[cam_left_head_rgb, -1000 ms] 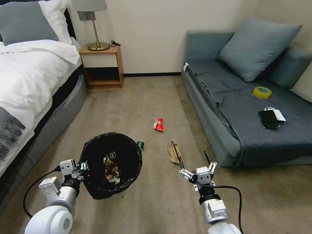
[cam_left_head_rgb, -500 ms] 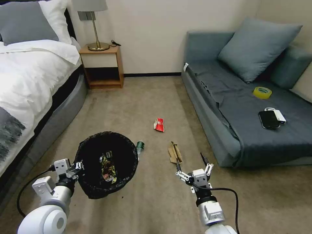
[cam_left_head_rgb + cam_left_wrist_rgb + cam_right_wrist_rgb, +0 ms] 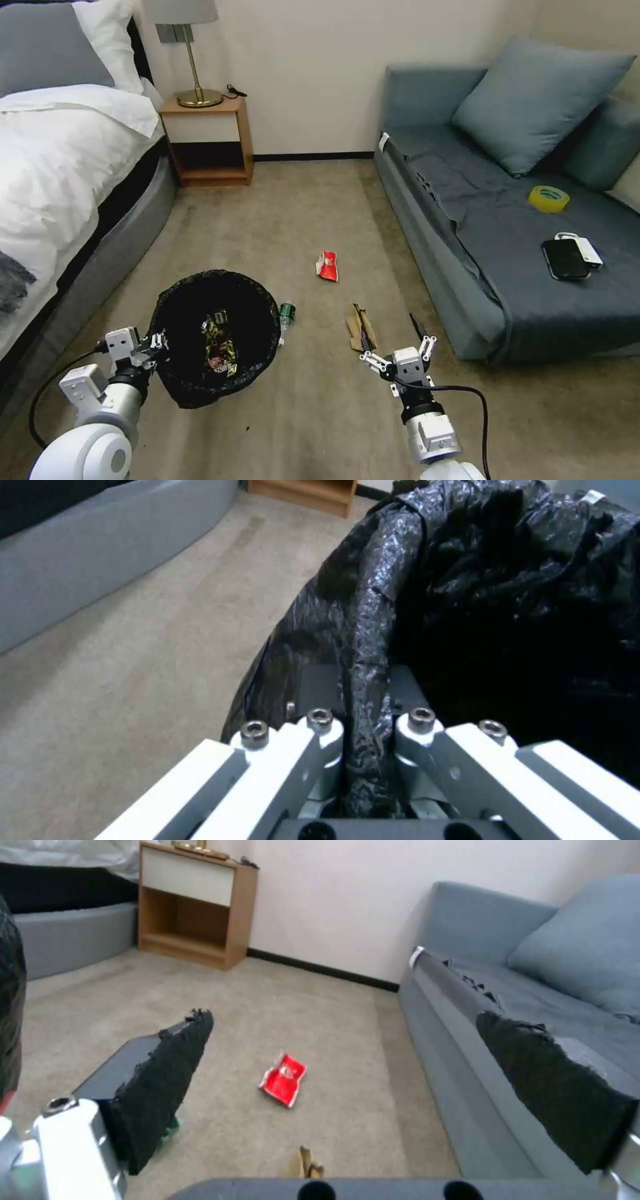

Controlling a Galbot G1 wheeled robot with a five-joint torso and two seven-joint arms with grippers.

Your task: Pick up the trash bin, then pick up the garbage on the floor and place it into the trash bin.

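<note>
The trash bin (image 3: 175,393), lined with a black bag, hangs tilted at the lower left, and my left gripper (image 3: 152,343) is shut on its left rim (image 3: 363,715). A gold-red wrapper (image 3: 218,343) lies inside it. On the floor (image 3: 267,213) lies the garbage: a red snack packet (image 3: 327,265), a clear bottle with a green label (image 3: 287,315) just right of the bin, and a crumpled brown paper bag (image 3: 361,328). My right gripper (image 3: 392,333) stands open just behind and right of the paper bag (image 3: 305,1162), facing the red packet (image 3: 283,1079).
A grey sofa (image 3: 467,267) runs along the right, with a yellow tape roll (image 3: 548,198) and a black phone (image 3: 565,259) on its seat. The bed (image 3: 60,180) lines the left. A wooden nightstand (image 3: 208,140) with a lamp stands at the far wall.
The whole view has shifted as the camera moved. My left arm with the bin has drifted left, uncovering more of the bottle. My right gripper has dropped slightly, still open.
</note>
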